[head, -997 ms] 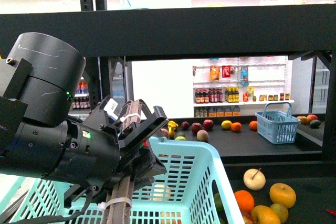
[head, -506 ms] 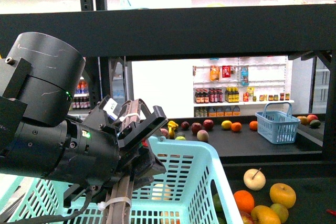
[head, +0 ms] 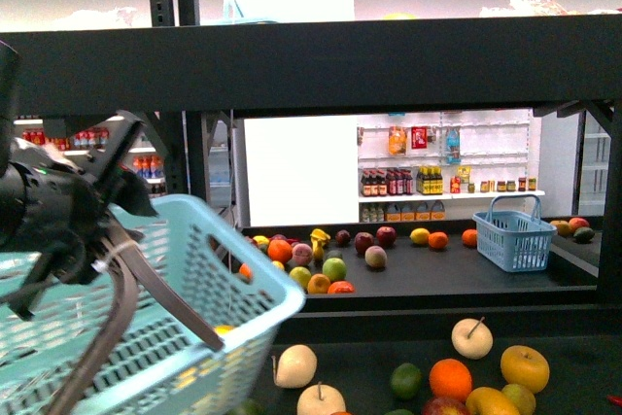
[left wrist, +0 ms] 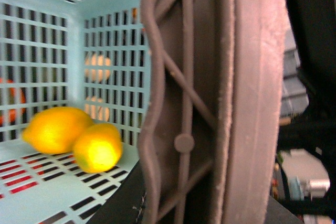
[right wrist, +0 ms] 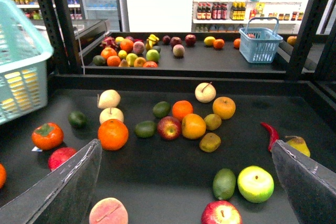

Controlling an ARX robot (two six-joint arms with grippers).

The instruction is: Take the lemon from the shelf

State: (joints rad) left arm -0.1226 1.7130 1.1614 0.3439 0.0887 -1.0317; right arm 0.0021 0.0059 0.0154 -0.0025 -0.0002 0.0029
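Note:
Two yellow lemons (left wrist: 55, 128) (left wrist: 98, 148) lie side by side on the floor of the light teal basket (left wrist: 52, 51). My left gripper (head: 109, 232) is shut on the basket's grey-brown handle (left wrist: 210, 103) and holds the basket (head: 194, 269) tilted at the left, in front of the black shelf (head: 389, 55). My right gripper (right wrist: 184, 182) hangs open over the shelf's dark tier (right wrist: 157, 177), with nothing between its fingers (right wrist: 58, 187). On the tier lie loose oranges, apples, limes and a yellow-orange fruit (right wrist: 193, 126). I cannot tell whether any of them is a lemon.
A green apple (right wrist: 255, 183), a green mango (right wrist: 224, 183) and a red apple (right wrist: 221, 214) lie under the right gripper. A red chili (right wrist: 270, 135) lies further right. A small blue basket (right wrist: 256, 43) and more fruit sit on the far tier. Black uprights (right wrist: 58, 19) flank the opening.
The left arm and the teal basket have swung to the left and the basket has tilted. The fruit on the lower tier in front now shows.

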